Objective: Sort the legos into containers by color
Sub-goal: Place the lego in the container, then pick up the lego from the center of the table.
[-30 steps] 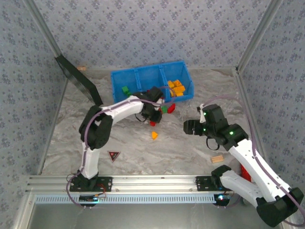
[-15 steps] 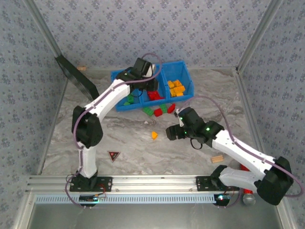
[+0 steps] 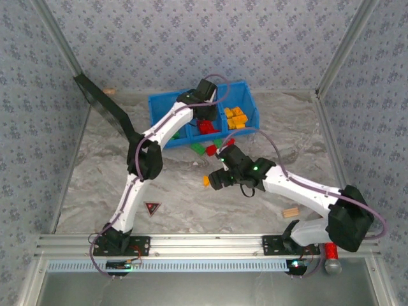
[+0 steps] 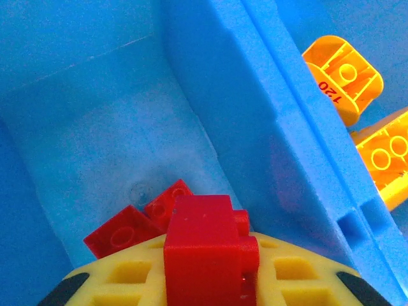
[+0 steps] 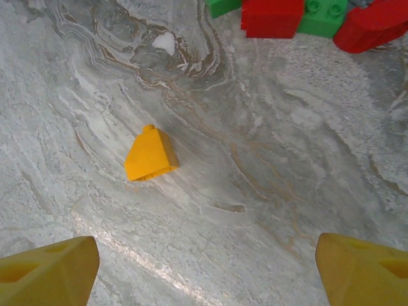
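Worktop [image 3: 95, 185]: grey and marbled; everything below is carried on it
Bin [image 3: 156, 111]: bright blue, set at the far middle of the worktop and split into three compartments side by side
Left arm [image 3: 169, 124]: stretched from its base over the bin, its wrist held above the middle compartment
Right arm [image 3: 299, 187]: bent leftward across the worktop, its wrist held low in front of the bin
Panel [image 3: 105, 108]: black and flat, leaned at the far left
Left fingers [image 4: 127, 277]: pressed onto a red brick [image 4: 207, 248], which is pinched above the floor of the middle compartment
Right fingers [image 5: 48, 268]: spread wide with nothing held between them; bare worktop is seen in the gap
Yellow bricks [image 3: 236, 116]: heaped in the right compartment; two are seen past the divider from the left wrist
Loose bricks [image 3: 213, 148]: red and green ones laid in a short row on the worktop just in front of the bin
Red pair [image 4: 137, 223]: laid on the middle compartment's floor, just under the pinched brick
Block [image 3: 291, 212]: tan wood, laid near the right arm's base, well apart from the bin
Sticker [image 3: 152, 208]: a red-black triangle, laid flat near the left arm's base
Yellow brick [image 5: 150, 156]: a sloped piece laid alone on the worktop, ahead of the spread right fingers and touched by neither
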Robot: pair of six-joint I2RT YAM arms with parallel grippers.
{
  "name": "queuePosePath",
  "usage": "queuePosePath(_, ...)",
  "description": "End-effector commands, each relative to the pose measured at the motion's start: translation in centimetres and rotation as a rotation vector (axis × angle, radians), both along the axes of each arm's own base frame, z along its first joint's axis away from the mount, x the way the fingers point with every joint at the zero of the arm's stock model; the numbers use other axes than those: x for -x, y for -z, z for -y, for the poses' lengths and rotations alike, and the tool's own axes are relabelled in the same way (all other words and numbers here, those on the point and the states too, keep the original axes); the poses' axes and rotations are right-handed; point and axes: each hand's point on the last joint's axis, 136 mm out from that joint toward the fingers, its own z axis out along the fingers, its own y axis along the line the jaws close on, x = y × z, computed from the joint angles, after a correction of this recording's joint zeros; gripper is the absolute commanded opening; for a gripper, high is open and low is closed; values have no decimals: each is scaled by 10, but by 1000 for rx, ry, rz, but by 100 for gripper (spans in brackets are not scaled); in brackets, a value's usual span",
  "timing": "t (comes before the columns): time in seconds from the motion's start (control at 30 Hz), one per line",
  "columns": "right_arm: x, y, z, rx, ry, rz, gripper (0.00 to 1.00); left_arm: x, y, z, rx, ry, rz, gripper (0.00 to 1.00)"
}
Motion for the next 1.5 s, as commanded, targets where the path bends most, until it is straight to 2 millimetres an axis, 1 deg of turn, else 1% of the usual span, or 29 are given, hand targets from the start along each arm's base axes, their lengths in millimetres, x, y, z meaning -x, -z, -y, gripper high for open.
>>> queuePosePath(0.0, -11, -7, -13, -25, -7, 19, 90, -1, -5, -1, -22, 0, 5, 17)
queuePosePath(0.13, -15, 1, -24, -70, -7, -19, 91, -2, 7, -4, -37, -12, -16, 26)
queuePosePath(0.2, -16, 4, -30, -84, -15, -31, 91, -2, 10, -7, -41, -19, -25, 29)
queuePosePath(0.27, -17, 6, -32, -84, -19, -35, 91, -1, 8, -9, -42, -23, -29, 32)
queuePosePath(0.33, -19, 10, -33, -75, -22, -38, 91, -1, 1, -10, -41, -25, -18, 37)
queuePosePath(0.43, -21, 17, -33, -56, -27, -49, 91, -1, -13, -11, -34, -23, 5, 42)
queuePosePath(0.5, -23, 23, -33, -46, -32, -57, 91, 0, -24, -12, -26, -19, 20, 47)
queuePosePath(0.6, -26, 33, -38, -37, -45, -76, 91, 3, -39, -12, -11, -10, 33, 51)
queuePosePath(0.7, -30, 45, -44, -22, -40, -109, 91, 9, -60, -13, 10, -1, 53, 52)
queuePosePath(0.77, -31, 52, -48, -22, -24, -136, 91, 14, -79, -15, 21, 9, 74, 53)
queuePosePath(0.9, -31, 64, -55, -10, 8, -170, 90, 27, -114, -26, 26, 22, 122, 54)
queuePosePath(1.1, -28, 81, -62, 53, 18, -186, 86, 48, -153, -46, 25, 25, 179, 55)
queuePosePath(1.23, -26, 91, -65, 101, 15, -194, 79, 60, -167, -59, 26, 9, 206, 55)
queuePosePath(1.33, -24, 99, -63, 140, 27, -203, 74, 66, -170, -71, 33, -14, 209, 56)
queuePosePath(1.47, -22, 106, -54, 171, 44, -202, 61, 75, -167, -85, 27, -41, 204, 56)
